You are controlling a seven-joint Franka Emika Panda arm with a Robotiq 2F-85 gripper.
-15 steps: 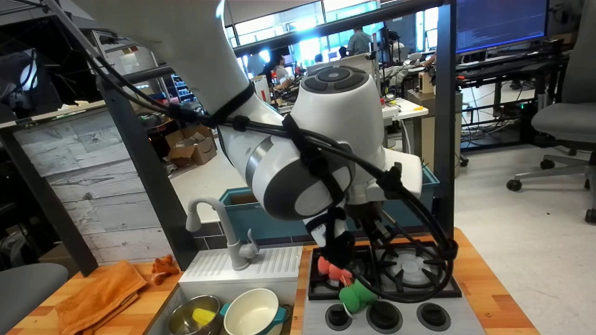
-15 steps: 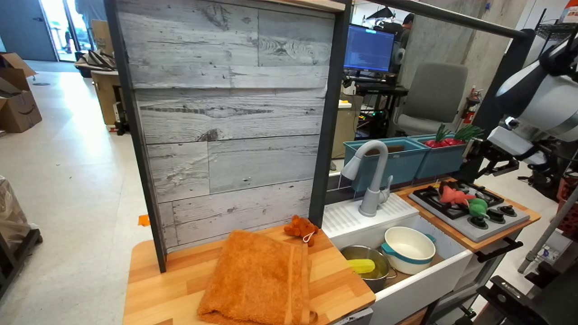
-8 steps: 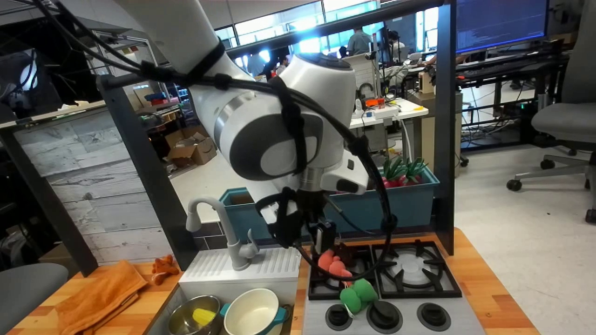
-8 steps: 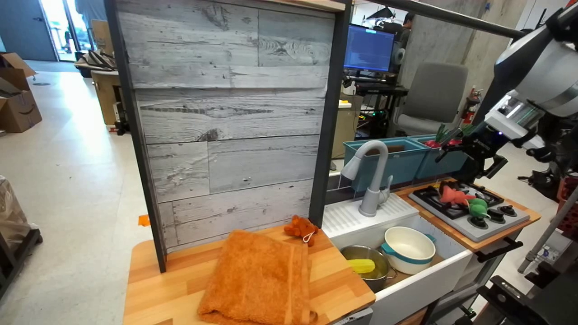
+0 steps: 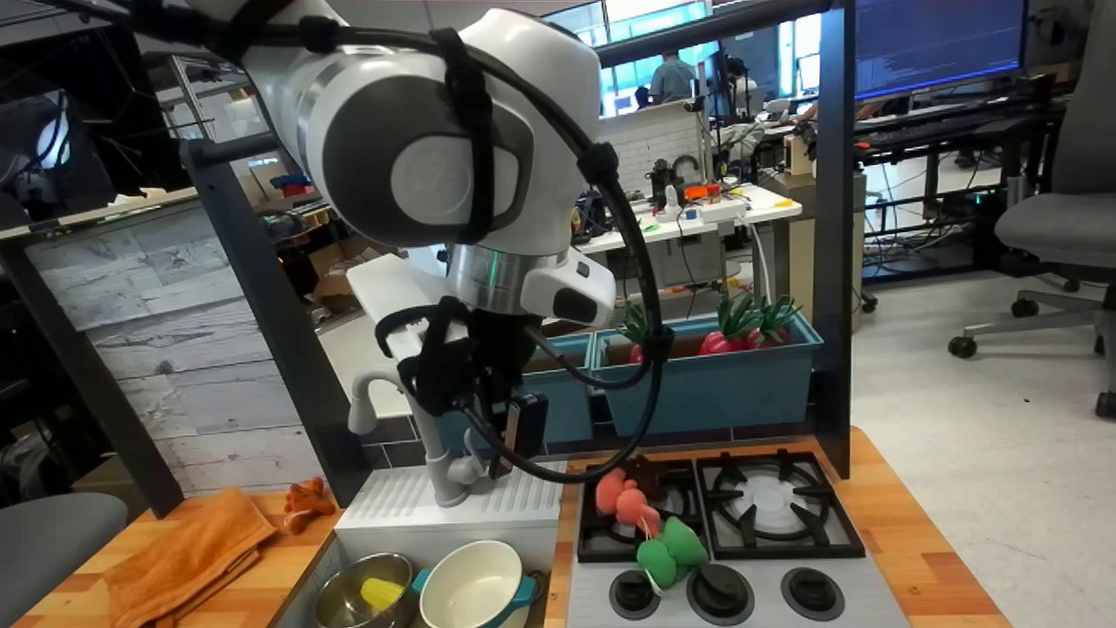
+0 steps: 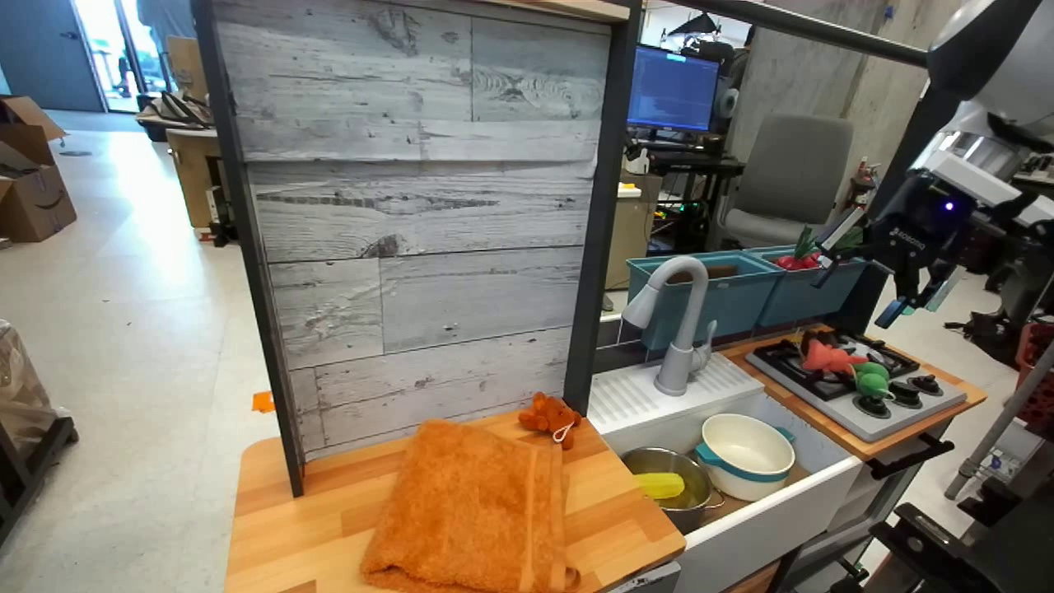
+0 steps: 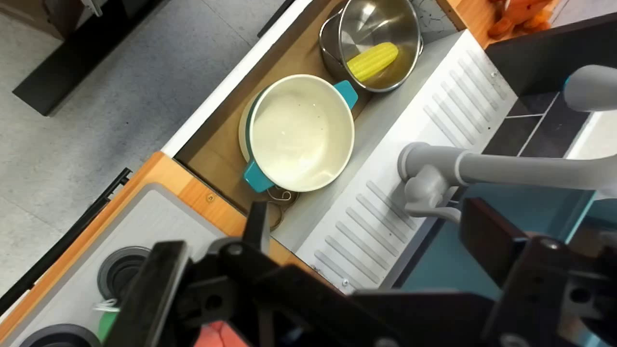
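My gripper (image 7: 370,226) is open, its fingers (image 7: 258,226) spread wide with nothing between them. In an exterior view the gripper (image 6: 865,276) hangs in the air above the countertop. From the wrist it looks down on the white drainboard (image 7: 349,223) and the grey faucet (image 7: 520,168), touching neither. A cream pot (image 7: 303,135) with teal handles stands in the sink, beside a steel pot (image 7: 356,29) holding yellow corn (image 7: 372,61). On the stove (image 5: 586,580) lie a coral-red toy (image 5: 628,501) and a green one (image 5: 671,552); a dark brown thing (image 5: 643,475) is behind them.
Teal planter boxes (image 5: 706,392) with red radishes (image 5: 722,342) stand behind the counter. An orange towel (image 6: 469,502) and a small orange toy (image 6: 547,414) lie on the wooden top. Dark frame posts (image 6: 605,206) rise at the back, near a grey-white wood panel (image 6: 428,206).
The arm has swung from over the stove toward the faucet, and the gripper has turned. Its fingers look spread wider than before. The toys, pots and towel have stayed put.
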